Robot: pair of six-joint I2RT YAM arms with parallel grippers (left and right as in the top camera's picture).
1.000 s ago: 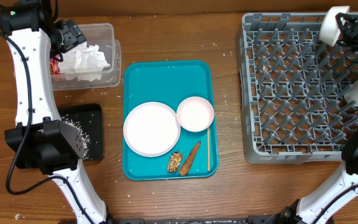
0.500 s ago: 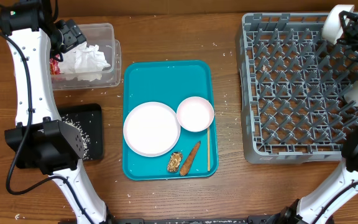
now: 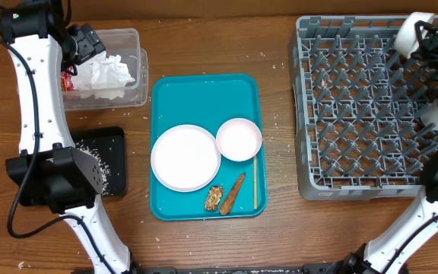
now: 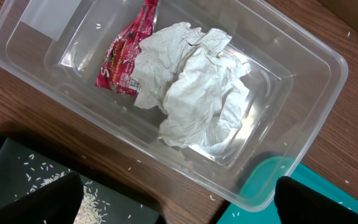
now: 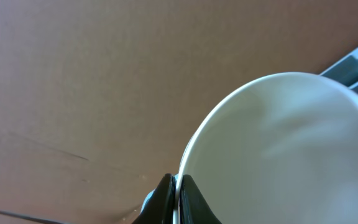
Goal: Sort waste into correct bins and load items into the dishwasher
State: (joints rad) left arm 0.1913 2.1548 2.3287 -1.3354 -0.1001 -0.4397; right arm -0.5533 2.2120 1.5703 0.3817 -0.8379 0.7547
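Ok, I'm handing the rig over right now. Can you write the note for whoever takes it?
Left gripper: open, empty, over the tub.
Right gripper: shut on the bowl rim, over the rack, far right corner.
Done: napkins and wrapper in the tub; crumbs in the black tray.
Left: set that bowl in the rack. Plate, bowl, carrot stick and brown lump are on the teal tray, unsorted.

White links [image 3: 33,84], black joints [image 3: 52,179]
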